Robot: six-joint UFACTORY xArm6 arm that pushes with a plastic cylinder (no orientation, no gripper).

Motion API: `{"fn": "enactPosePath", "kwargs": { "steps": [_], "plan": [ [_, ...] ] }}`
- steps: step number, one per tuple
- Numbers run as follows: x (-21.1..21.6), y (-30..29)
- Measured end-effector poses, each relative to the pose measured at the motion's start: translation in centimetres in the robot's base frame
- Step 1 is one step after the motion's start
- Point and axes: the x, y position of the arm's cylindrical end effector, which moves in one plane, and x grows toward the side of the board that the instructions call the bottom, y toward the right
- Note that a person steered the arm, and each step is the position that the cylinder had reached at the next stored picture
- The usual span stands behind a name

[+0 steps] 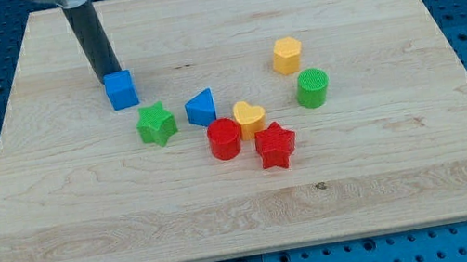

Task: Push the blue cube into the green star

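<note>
The blue cube sits on the wooden board, in the upper left part of the view. My tip is at the cube's upper left corner, touching or almost touching it. The dark rod rises from there toward the view's top left. The green star lies just below and to the right of the cube, with a small gap between them.
A blue triangular block, a yellow heart, a red cylinder and a red star cluster right of the green star. A yellow hexagonal block and a green cylinder stand further right.
</note>
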Motion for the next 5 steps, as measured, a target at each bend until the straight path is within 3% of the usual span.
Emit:
{"fn": "enactPosePath", "kwargs": {
  "steps": [2,5],
  "plan": [
    [-0.8,0.2],
    [8.1,-2.3]
  ]
}}
